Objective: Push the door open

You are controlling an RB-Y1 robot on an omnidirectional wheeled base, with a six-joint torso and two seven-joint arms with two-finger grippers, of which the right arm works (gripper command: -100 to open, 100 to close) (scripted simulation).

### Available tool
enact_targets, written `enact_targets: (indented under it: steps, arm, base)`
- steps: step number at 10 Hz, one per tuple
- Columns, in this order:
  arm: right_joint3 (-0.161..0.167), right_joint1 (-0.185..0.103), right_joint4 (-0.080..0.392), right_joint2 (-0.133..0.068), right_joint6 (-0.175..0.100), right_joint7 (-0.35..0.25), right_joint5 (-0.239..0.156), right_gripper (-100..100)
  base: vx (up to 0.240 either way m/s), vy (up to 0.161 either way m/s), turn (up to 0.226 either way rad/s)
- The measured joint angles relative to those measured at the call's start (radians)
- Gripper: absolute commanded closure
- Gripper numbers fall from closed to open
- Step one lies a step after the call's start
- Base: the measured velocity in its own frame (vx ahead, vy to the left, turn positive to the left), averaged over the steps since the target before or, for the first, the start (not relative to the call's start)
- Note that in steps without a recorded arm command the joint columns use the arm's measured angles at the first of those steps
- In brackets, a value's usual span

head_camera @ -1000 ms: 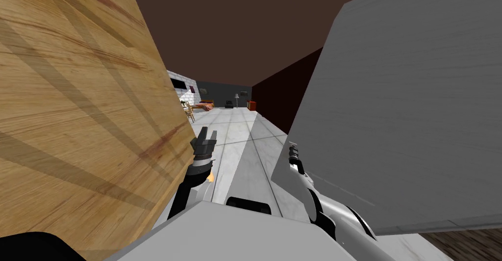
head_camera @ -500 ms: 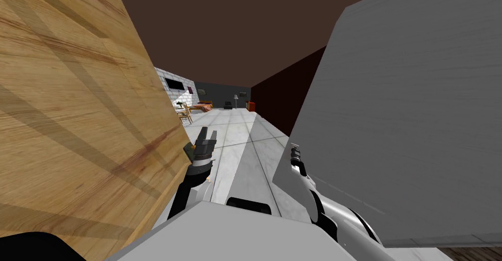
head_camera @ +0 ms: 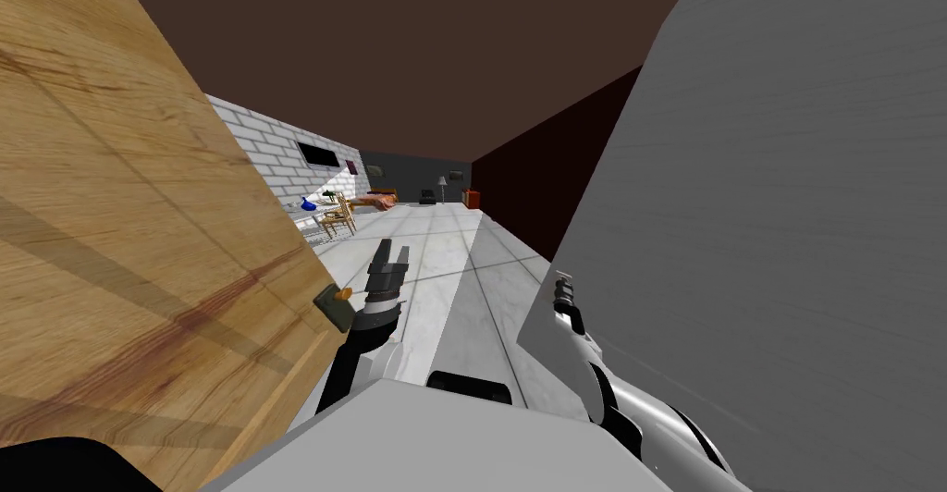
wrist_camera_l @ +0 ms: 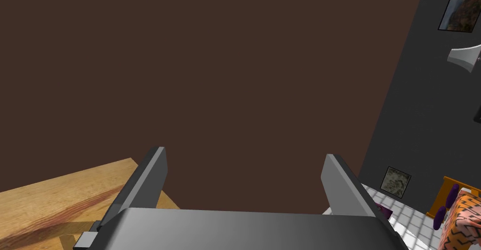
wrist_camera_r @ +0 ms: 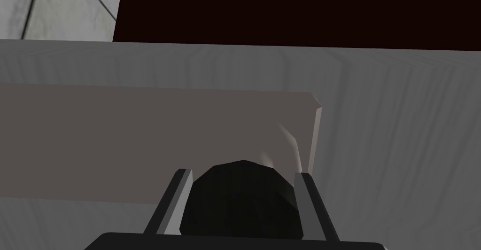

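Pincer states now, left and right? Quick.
Left pincer: open, holding nothing.
Right pincer: closed on a dark round knob on the grey door.

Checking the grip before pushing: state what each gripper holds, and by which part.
Right gripper clamps the black knob on the grey door by its sides. Left gripper is open, holding nothing.
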Motion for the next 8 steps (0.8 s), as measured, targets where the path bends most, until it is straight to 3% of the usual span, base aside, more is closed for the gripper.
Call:
enact_targets:
  steps: [2, 4, 5, 7, 8]
  arm:
    - [-0.009, -0.012, 0.039, -0.014, -0.024, -0.002, -0.004, 100]
    - [-0.031, 0.011, 0.005, -0.011, -0.002, 0.016, -0.015, 100]
    - [-0.033, -0.003, 0.036, -0.024, -0.015, 0.014, -0.016, 100]
    - [-0.052, 0.012, 0.017, -0.028, -0.009, 0.024, -0.025, 100]
    - [-0.054, 0.003, 0.038, -0.038, -0.018, 0.021, -0.026, 100]
  base:
    - [0.152, 0.028, -0.044]
    - [0.146, 0.043, -0.043]
    - [0.144, 0.04, -0.029]
    - [0.157, 0.035, -0.044]
    - [0.041, -0.007, -0.018]
